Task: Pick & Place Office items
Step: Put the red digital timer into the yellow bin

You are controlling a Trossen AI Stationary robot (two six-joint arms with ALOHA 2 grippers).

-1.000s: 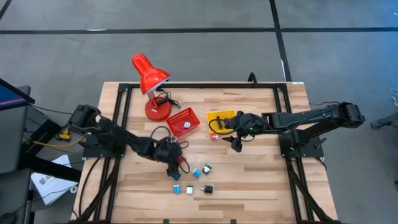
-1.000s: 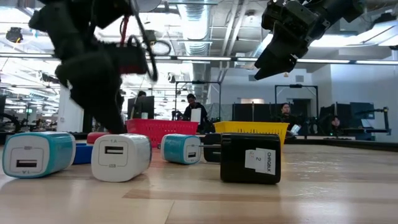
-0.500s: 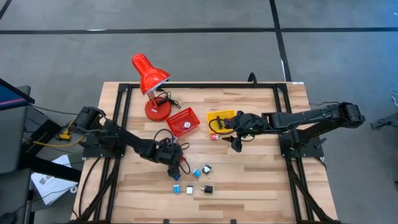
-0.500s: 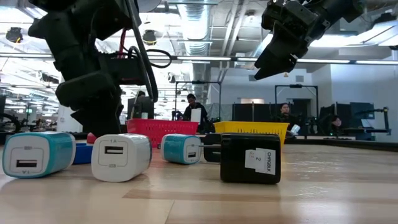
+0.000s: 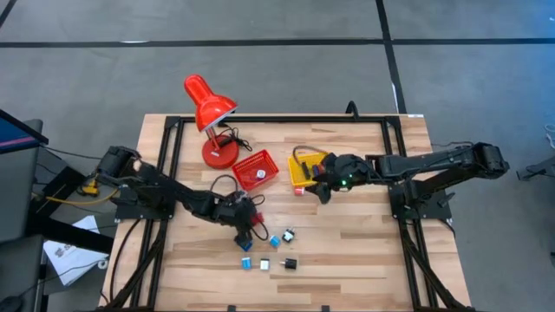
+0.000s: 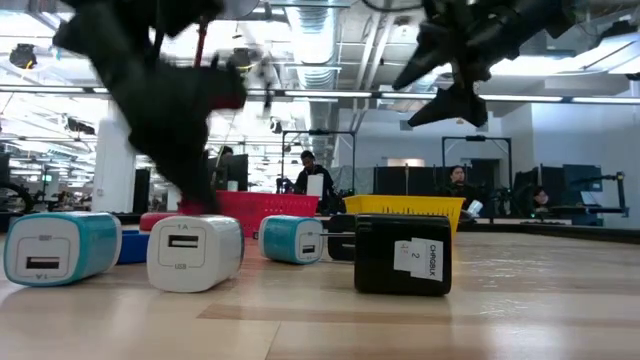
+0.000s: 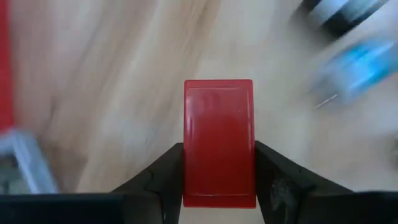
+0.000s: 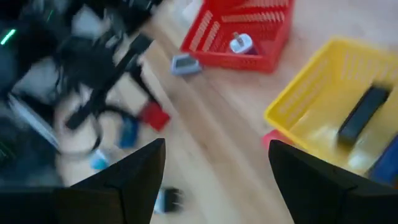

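Below the red mesh basket [image 5: 256,169], left gripper [image 7: 219,180] pinched a flat red rectangular piece [image 7: 219,140]; right gripper [image 5: 319,192], beside the basket, stood spread.

Grey floor [image 5: 260,61], bright ceiling lights [image 6: 330,45], prob. open office

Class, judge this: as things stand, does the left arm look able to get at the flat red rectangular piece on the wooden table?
Probably yes: the left gripper already straddles the flat red rectangular piece, one finger at each side, with nothing between.

Left hand [image 7: 219,177] fingers [image 7: 163,177] clamp red flat piece [image 7: 219,140] over wooden table [image 7: 112,93].
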